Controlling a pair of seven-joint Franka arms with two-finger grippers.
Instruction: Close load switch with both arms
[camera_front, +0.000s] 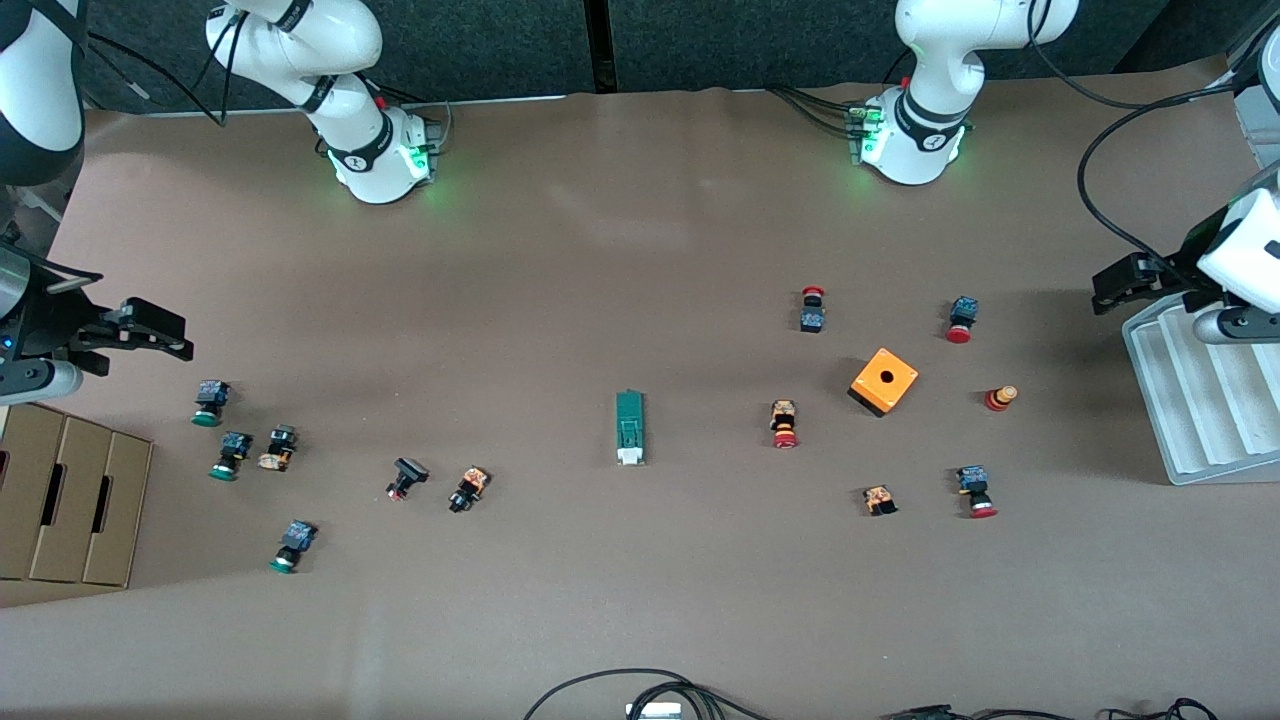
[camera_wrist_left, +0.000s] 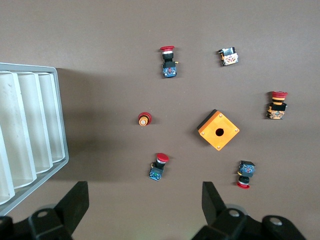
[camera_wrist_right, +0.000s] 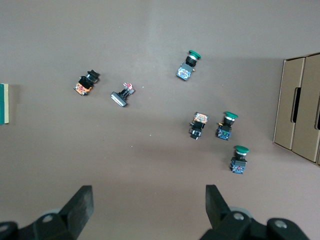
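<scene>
The load switch (camera_front: 630, 428), a narrow green block with a white end piece, lies flat near the middle of the table; its edge also shows in the right wrist view (camera_wrist_right: 4, 103). My left gripper (camera_front: 1108, 288) hovers open at the left arm's end of the table, beside the white tray, with nothing between its fingers (camera_wrist_left: 145, 205). At the right arm's end my right gripper (camera_front: 180, 338) hovers open and empty too (camera_wrist_right: 148, 205), above bare table near the green-capped buttons. Both grippers are well apart from the switch.
An orange cube with a hole (camera_front: 883, 380) and several red-capped push buttons (camera_front: 785, 424) lie toward the left arm's end. Green-capped buttons (camera_front: 210, 402) lie toward the right arm's end. A white ribbed tray (camera_front: 1200, 400) and a cardboard box (camera_front: 70, 500) stand at the table's ends.
</scene>
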